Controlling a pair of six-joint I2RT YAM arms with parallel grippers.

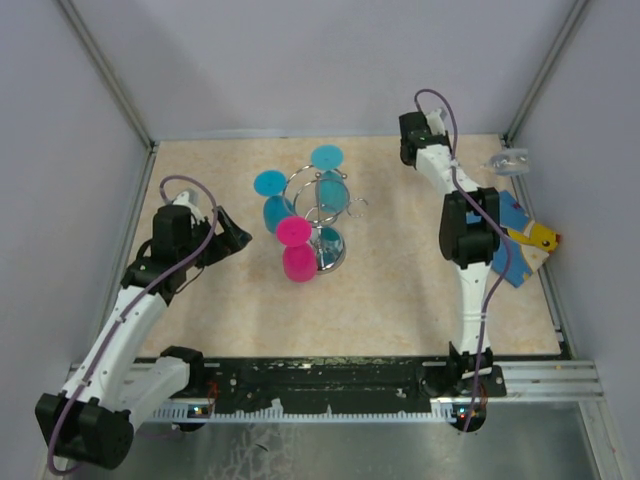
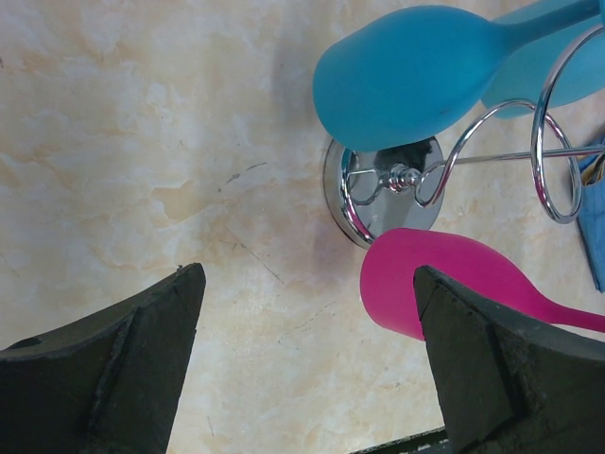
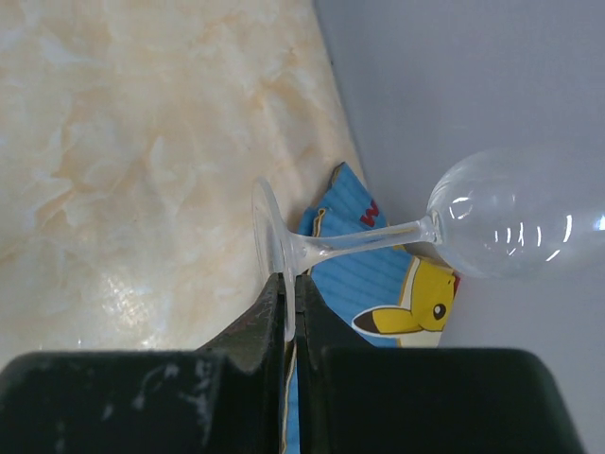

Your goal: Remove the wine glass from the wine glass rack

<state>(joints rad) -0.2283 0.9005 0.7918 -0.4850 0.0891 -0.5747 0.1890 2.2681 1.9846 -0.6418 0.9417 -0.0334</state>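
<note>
The chrome wine glass rack [image 1: 318, 212] stands mid-table on its round mirror base [image 2: 378, 194]. A pink glass [image 1: 297, 250], a blue glass [image 1: 270, 198] and a teal glass [image 1: 328, 175] hang upside down on its loop arms. My left gripper [image 1: 238, 238] is open and empty just left of the rack, with the pink glass [image 2: 416, 279] beside its right finger. My right gripper [image 3: 293, 288] is shut on the foot of a clear wine glass [image 3: 510, 213]. It holds that glass on its side near the right wall [image 1: 510, 162], away from the rack.
A blue cloth with a yellow cartoon figure [image 1: 522, 248] lies at the table's right edge, under the right gripper [image 3: 378, 274]. Grey walls close in the table on the left, back and right. A black rail runs along the near edge [image 1: 330, 380].
</note>
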